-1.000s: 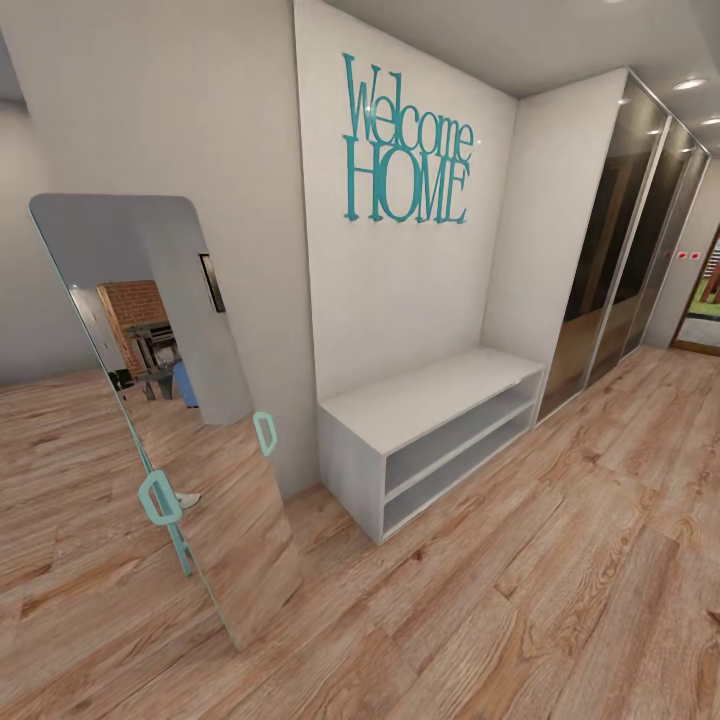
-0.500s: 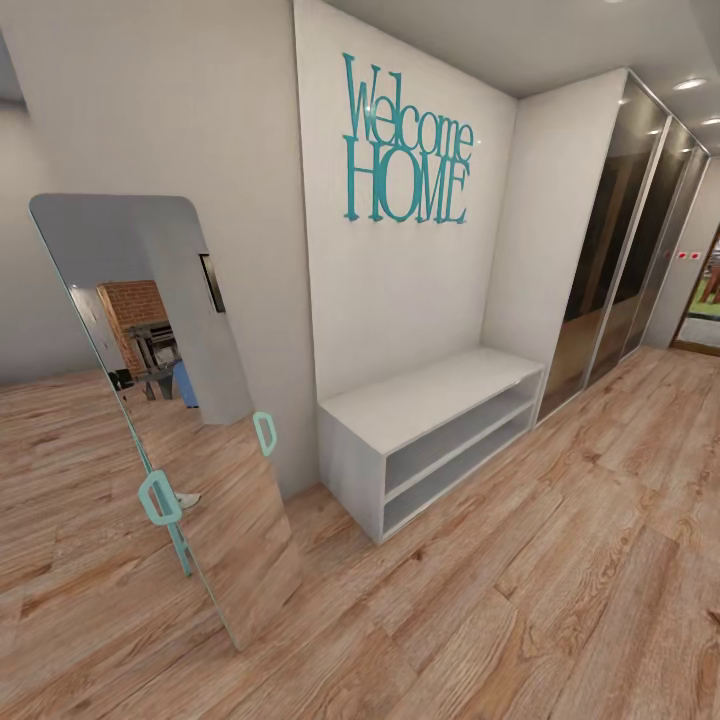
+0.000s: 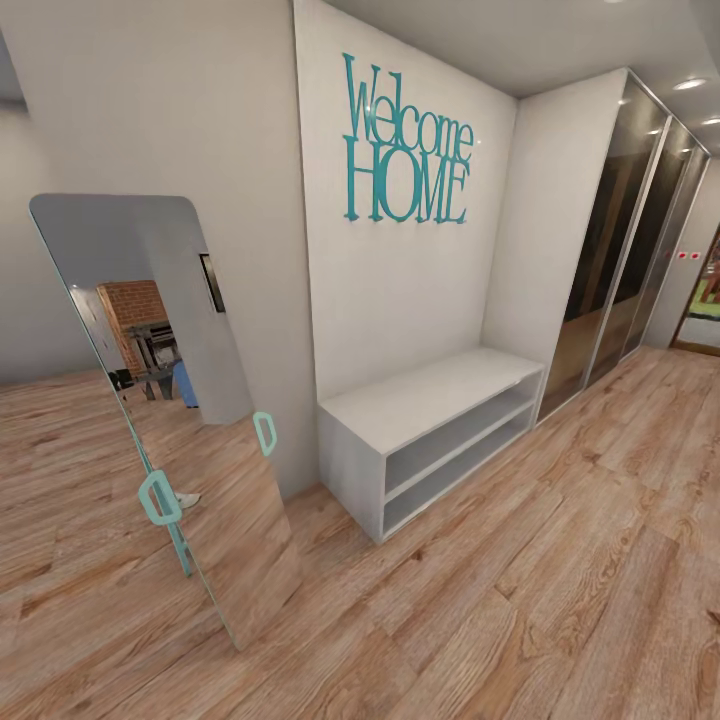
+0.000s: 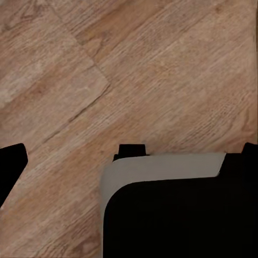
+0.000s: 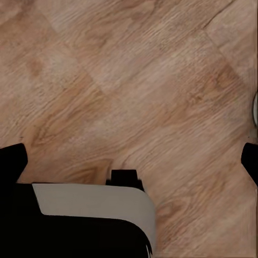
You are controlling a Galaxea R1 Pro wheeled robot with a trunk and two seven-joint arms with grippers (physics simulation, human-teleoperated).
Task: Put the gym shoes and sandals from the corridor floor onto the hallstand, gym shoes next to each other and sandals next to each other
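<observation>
My left gripper [image 4: 131, 157] hung with its 2 dark fingertips [image 4: 12, 164] spread wide, 1 at each edge of the left wrist view, and nothing was held between them. Straight beyond the tips lay the corridor floor [image 4: 161, 80], light brown planks with clear grain and a seam running slantwise across. Just behind the gripper's line of sight sat a grey-white and black rounded part of my own body [image 4: 166, 209].

My right gripper [image 5: 131, 160] was likewise wide, its fingertips [image 5: 13, 162] far apart and empty, with the same plank floor beyond them. A thin pale sliver [image 5: 255, 107] showed off to 1 side of that gripper; I could not tell what it was.

From my head I saw the floor stretching ahead to a short white bench [image 3: 420, 400] with 2 open shelf bays, both bare, standing against a white wall [image 3: 400, 290]. Above it hung teal lettering [image 3: 405, 145] reading "Welcome HOME". Beside the bench, a tall frameless mirror [image 3: 190, 400] leaned against the wall, held by teal clips [image 3: 158, 497], with a brick wall reflected in it. On the bench's other side ran a wardrobe [image 3: 620, 230] with dark glossy sliding doors, and spotlights [image 3: 688, 85] glowed in the ceiling above it
</observation>
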